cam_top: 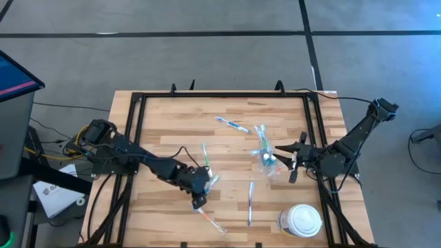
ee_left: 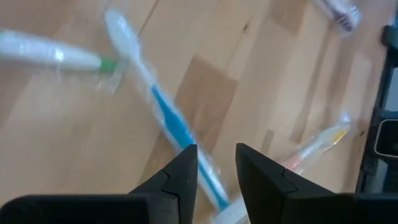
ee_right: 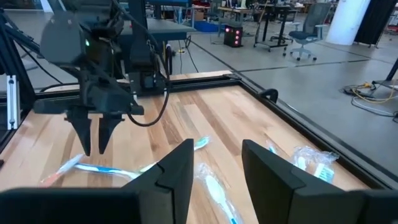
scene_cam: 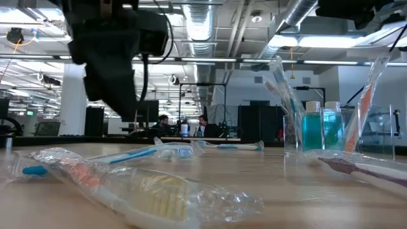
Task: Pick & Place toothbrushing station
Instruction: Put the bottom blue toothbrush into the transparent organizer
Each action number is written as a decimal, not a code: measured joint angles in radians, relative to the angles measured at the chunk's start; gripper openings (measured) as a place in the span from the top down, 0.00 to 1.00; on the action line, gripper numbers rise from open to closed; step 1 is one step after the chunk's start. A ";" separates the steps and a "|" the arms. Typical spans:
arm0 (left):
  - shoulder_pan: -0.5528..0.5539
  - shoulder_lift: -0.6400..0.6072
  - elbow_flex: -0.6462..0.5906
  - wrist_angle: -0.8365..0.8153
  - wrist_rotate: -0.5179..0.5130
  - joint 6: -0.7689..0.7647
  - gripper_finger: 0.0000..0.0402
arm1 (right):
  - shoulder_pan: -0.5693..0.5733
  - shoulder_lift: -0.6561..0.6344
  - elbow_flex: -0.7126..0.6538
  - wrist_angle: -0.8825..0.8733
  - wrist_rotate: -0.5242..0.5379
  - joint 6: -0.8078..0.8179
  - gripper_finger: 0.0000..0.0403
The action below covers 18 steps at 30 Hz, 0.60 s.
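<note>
A clear plastic cup (cam_top: 267,159) stands upright on the table right of centre, with small teal tubes and wrapped toothbrushes in it; it also shows in the low view (scene_cam: 318,127). A wrapped blue toothbrush (ee_left: 166,118) lies flat on the wood. My left gripper (cam_top: 199,198) points down just above its handle, fingers a little apart, one on either side of it (ee_left: 216,171); I cannot tell whether they touch it. My right gripper (cam_top: 284,163) is part open, level, just right of the cup. The right wrist view (ee_right: 216,168) does not show the cup.
Loose wrapped toothbrushes lie about: a green one (cam_top: 204,154), one at the far centre (cam_top: 233,125), one near the front (cam_top: 250,202), and an orange-yellow one (cam_top: 211,219). A large white lidded container (cam_top: 301,220) stands at the near right. A black frame (cam_top: 138,117) borders the table.
</note>
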<state>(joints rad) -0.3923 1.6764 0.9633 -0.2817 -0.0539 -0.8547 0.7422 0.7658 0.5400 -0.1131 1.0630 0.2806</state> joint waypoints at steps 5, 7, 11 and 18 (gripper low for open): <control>-0.006 0.000 -0.047 0.022 0.006 -0.068 0.74 | 0.000 0.000 0.000 0.013 0.000 0.000 0.68; -0.007 0.000 -0.056 0.030 0.009 -0.079 0.74 | 0.000 0.000 0.000 0.015 0.000 0.000 0.68; -0.014 0.000 -0.063 0.039 0.010 -0.094 0.74 | 0.002 0.000 0.000 0.017 0.000 0.000 0.69; -0.034 0.030 -0.063 0.054 0.005 -0.116 0.74 | 0.002 0.000 0.000 0.017 0.000 0.000 0.68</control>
<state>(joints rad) -0.4267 1.7066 0.9001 -0.2278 -0.0486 -0.9704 0.7441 0.7658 0.5400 -0.0960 1.0626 0.2802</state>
